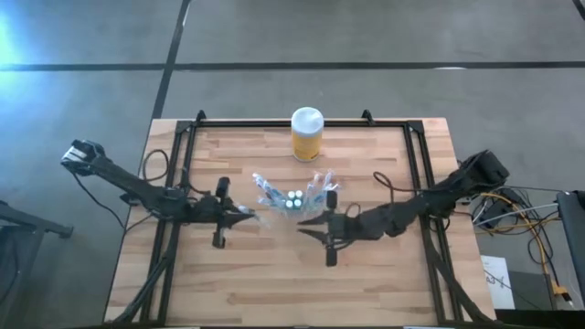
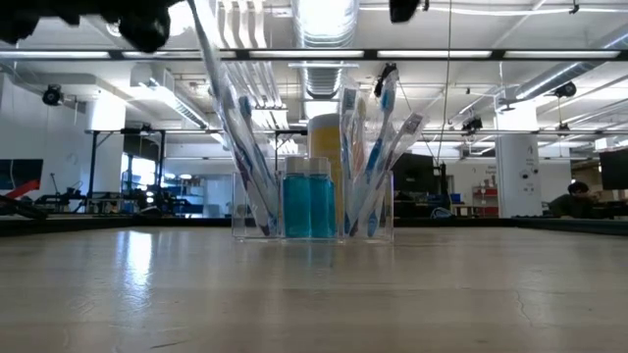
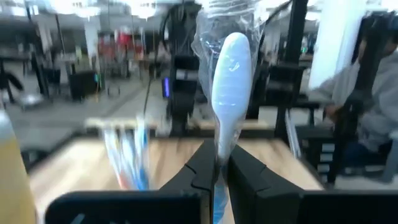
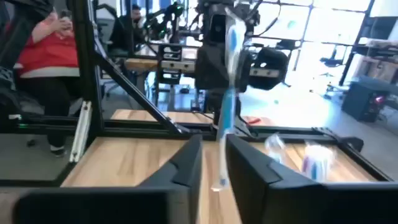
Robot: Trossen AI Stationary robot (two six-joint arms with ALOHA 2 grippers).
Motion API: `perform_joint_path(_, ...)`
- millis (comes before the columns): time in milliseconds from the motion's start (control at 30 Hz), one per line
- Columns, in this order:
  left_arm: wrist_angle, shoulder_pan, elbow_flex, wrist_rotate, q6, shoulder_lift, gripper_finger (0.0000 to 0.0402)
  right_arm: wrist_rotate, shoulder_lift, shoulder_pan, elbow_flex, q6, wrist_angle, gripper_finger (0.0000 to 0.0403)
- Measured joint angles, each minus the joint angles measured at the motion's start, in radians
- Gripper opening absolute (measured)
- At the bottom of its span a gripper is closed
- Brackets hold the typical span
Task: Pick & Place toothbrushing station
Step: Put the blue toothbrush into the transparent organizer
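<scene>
One toothbrush held: pinched in left jaws [image 3: 216,177], right jaws [image 4: 214,163] closing, grip there cannot be told. Clear holder [image 1: 291,194] just ahead of both jaws. Brush may be dropped if grip is loose.

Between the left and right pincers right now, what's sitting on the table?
High view: the small clear plastic holder with blue-and-white toothbrushes stands between left pincer and right pincer, slightly toward the yellow jar.
</scene>
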Motion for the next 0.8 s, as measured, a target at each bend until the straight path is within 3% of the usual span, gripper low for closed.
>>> perform_joint_path(133,0.035,0.003,-0.064,-0.048,-0.055,0.047,0.0022,0.004,0.003,0.027,-0.139,-0.015,0.221,0.0017)
perform_joint_path(267,0.188,0.013,-0.131,-0.152,-0.034,0.089,0.0022,0.009,0.030,0.043,-0.218,-0.069,0.407,0.0012)
perform_joint_path(400,0.279,0.087,-0.168,-0.217,-0.001,0.110,0.0022,0.026,0.032,0.043,-0.236,-0.058,0.436,0.0011)
perform_joint_path(467,0.292,0.145,-0.175,-0.206,-0.017,0.115,0.0022,0.026,0.034,0.043,-0.238,-0.056,0.395,0.0011)
perform_joint_path(633,0.302,0.283,-0.175,-0.046,-0.096,0.128,0.0022,0.025,0.034,0.043,-0.237,-0.063,0.385,0.0011)
perform_joint_path(800,0.314,0.337,-0.175,0.015,-0.155,0.177,0.0022,0.025,0.034,0.042,-0.237,-0.070,0.368,0.0013)
